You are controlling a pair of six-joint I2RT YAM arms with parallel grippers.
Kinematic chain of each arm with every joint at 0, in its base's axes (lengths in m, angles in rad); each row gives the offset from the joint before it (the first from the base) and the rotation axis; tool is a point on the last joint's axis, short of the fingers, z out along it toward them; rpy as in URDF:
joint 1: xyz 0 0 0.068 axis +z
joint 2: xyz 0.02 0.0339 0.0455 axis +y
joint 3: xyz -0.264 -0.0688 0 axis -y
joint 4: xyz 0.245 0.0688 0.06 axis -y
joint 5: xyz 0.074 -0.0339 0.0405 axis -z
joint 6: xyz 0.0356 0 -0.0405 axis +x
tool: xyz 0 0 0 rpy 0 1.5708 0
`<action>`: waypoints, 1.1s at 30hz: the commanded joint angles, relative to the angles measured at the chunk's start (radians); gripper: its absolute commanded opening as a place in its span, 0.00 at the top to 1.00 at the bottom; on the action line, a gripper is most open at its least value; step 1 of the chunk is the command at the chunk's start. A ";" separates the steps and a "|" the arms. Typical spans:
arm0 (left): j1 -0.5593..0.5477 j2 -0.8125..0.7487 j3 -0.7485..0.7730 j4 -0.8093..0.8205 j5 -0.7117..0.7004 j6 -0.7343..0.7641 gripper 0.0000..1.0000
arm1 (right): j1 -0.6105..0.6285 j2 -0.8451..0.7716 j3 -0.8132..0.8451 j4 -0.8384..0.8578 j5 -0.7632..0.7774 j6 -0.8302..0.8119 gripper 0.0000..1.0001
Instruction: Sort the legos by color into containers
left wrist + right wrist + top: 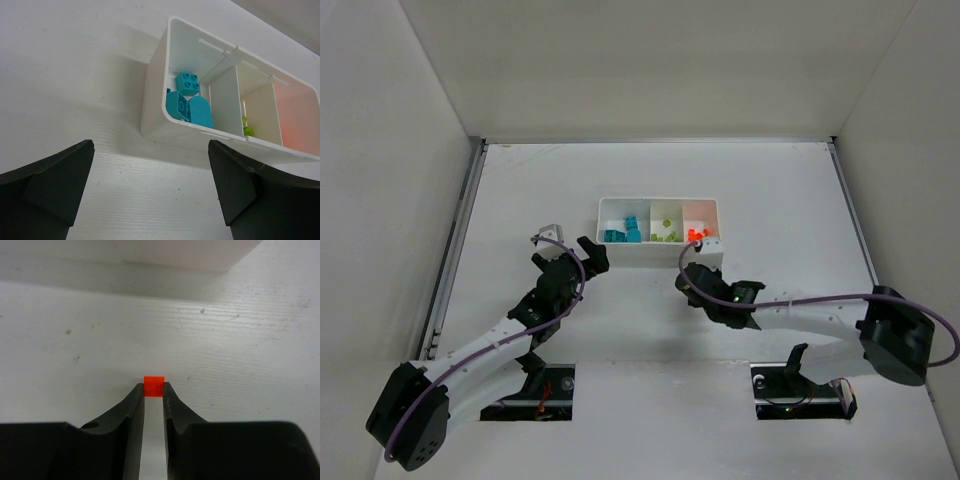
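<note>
The orange brick is sitting pinched at the very tips of the right claw, whose two fingers are pressing on its sides. Whether it is resting on the table or hanging just above it cannot be told. The white tray is lying just ahead of that claw. Its right compartment is holding orange pieces, the middle one green pieces, and the left one teal bricks.

Since the grip is only catching the brick's near edge, the lift probably calls for a slow, steady rise. The wall should be cleared fully, and the brick let go low over the right compartment so that it does not bounce out.

The left claw is hanging spread wide and holding nothing, near the tray's left end.
</note>
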 commanded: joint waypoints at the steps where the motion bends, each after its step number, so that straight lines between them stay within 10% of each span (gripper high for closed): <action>1: -0.005 -0.012 0.009 0.029 -0.002 -0.008 0.00 | 0.009 -0.117 0.029 -0.017 0.027 -0.029 0.78; 15: 0.002 -0.182 -0.011 -0.157 -0.131 -0.031 0.00 | -0.339 0.042 0.236 0.268 -0.113 -0.336 0.76; 19: 0.030 -0.175 0.003 -0.215 -0.134 -0.065 0.00 | -0.367 0.074 0.288 0.287 -0.108 -0.348 0.54; 26: 0.038 -0.178 0.048 -0.308 -0.137 -0.095 0.00 | -0.362 -0.182 0.302 0.242 -0.009 -0.405 0.40; 33: 0.079 -0.181 0.109 -0.411 -0.131 -0.105 0.00 | -0.405 -0.539 -0.044 0.229 0.096 -0.244 0.30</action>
